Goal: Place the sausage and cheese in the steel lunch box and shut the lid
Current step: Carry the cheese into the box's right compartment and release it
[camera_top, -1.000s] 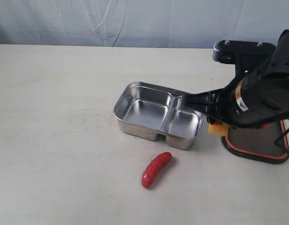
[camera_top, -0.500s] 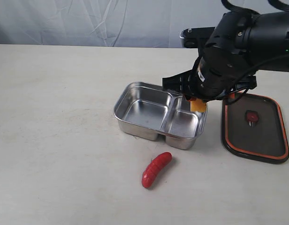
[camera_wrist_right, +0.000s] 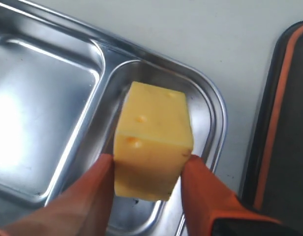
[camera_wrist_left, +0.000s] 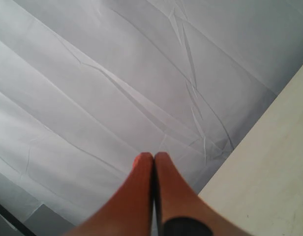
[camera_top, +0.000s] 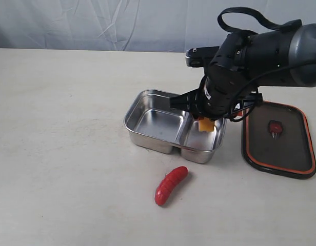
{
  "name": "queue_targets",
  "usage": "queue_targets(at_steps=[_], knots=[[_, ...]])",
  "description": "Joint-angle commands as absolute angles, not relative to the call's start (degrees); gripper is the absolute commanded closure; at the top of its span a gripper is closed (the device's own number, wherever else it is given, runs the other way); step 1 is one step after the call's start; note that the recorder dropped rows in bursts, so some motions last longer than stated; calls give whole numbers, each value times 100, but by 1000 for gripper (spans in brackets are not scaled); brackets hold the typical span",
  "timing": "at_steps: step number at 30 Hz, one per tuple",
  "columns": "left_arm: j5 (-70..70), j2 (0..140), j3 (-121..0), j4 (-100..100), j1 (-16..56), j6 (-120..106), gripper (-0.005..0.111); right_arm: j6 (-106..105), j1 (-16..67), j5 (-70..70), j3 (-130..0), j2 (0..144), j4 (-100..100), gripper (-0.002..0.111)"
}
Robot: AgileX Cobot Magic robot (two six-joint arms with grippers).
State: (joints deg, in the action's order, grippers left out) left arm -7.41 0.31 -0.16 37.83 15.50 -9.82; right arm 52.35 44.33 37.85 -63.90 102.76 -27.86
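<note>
Cheese [camera_wrist_right: 154, 132], judged light, stiff and slick, is being pinched across its flat sides by the right gripper [camera_wrist_right: 147, 166] above the smaller, right compartment of the lunch box [camera_top: 147, 142]; the left gripper [camera_wrist_left: 152, 164] is being held shut, empty.

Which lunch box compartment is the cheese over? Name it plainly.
The smaller compartment, on the lid's side: the cheese, held in the right fingers, hangs over it. The larger compartment is empty.

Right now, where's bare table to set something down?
The table is bare everywhere left of the steel lunch box and sausage. Crowded on the right: right gripper holding the cheese over the smaller compartment, the lid just beside.
</note>
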Motion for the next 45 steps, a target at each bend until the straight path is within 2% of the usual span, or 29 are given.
queue_targets(at_steps=[1, 28, 30, 31, 34, 35, 37, 39, 45], knots=[[-769, 0, 0, 3777, 1550, -969, 107, 5195, 4404, 3725, -6437, 10322, -2622, 109], [-743, 0, 0, 3777, 1550, -969, 107, 5049, 4404, 3724, -6437, 10353, -2401, 109], [-743, 0, 0, 3777, 1550, -969, 107, 5049, 4404, 3724, -6437, 10353, -2427, 104], [-743, 0, 0, 3777, 1550, -969, 107, 5049, 4404, 3724, -6437, 10353, -2452, 97], [-743, 0, 0, 3777, 1550, -969, 107, 5049, 4404, 3724, -6437, 10353, -2493, 71], [-743, 0, 0, 3777, 1550, -969, 107, 5049, 4404, 3724, -6437, 10353, -2493, 59], [-743, 0, 0, 3777, 1550, -969, 107, 5049, 4404, 3724, -6437, 10353, -2493, 46], [-743, 0, 0, 3777, 1550, -969, 107, 5061, 4404, 3774, -6437, 10353, -2430, 43], [-743, 0, 0, 3777, 1550, -969, 107, 5049, 4404, 4201, -6532, 10243, -2227, 43]])
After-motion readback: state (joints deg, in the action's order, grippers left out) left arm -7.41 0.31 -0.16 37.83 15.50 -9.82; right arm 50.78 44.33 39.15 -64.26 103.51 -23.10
